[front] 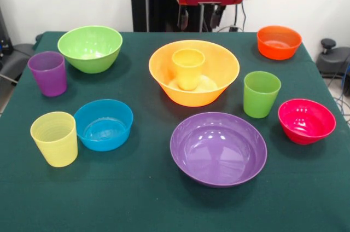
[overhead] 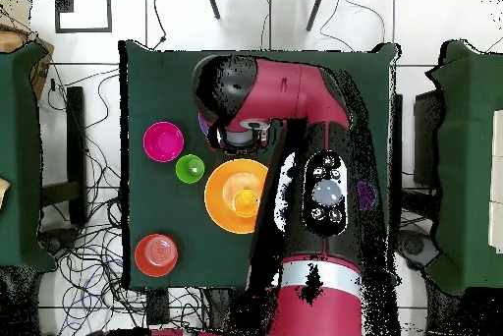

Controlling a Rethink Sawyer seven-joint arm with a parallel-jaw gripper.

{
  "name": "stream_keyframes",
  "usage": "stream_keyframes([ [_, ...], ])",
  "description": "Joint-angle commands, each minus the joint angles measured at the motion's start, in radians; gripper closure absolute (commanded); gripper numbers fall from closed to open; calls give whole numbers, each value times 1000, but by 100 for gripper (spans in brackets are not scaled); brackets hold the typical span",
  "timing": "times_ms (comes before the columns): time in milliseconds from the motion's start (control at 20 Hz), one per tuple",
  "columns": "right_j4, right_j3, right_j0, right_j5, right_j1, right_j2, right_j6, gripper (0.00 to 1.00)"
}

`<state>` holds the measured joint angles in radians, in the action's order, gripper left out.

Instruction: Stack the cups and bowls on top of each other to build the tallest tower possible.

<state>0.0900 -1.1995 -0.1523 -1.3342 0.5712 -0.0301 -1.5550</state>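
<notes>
Orange cup [front: 188, 68] below end effector [front: 199, 18]

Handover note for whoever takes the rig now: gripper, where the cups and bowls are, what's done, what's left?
Gripper: visible in both views, open; arm over the table.
Done: orange cup upright inside the big orange-yellow bowl.
Loose, all upright on the table: purple bowl, green bowl, blue bowl, pink-red bowl, orange-red bowl; purple cup, yellow cup, green cup.
Left: stack these eight.
</notes>
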Motion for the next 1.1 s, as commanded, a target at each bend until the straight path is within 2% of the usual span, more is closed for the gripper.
stream_keyframes([
  [50,7,105,46,24,-155,46,-225,0],
  [450,-26,182,61,208,-229,24,-338,0],
  [650,-32,210,65,263,-260,27,-374,0],
  [1100,-50,249,56,294,-273,51,-396,0],
])
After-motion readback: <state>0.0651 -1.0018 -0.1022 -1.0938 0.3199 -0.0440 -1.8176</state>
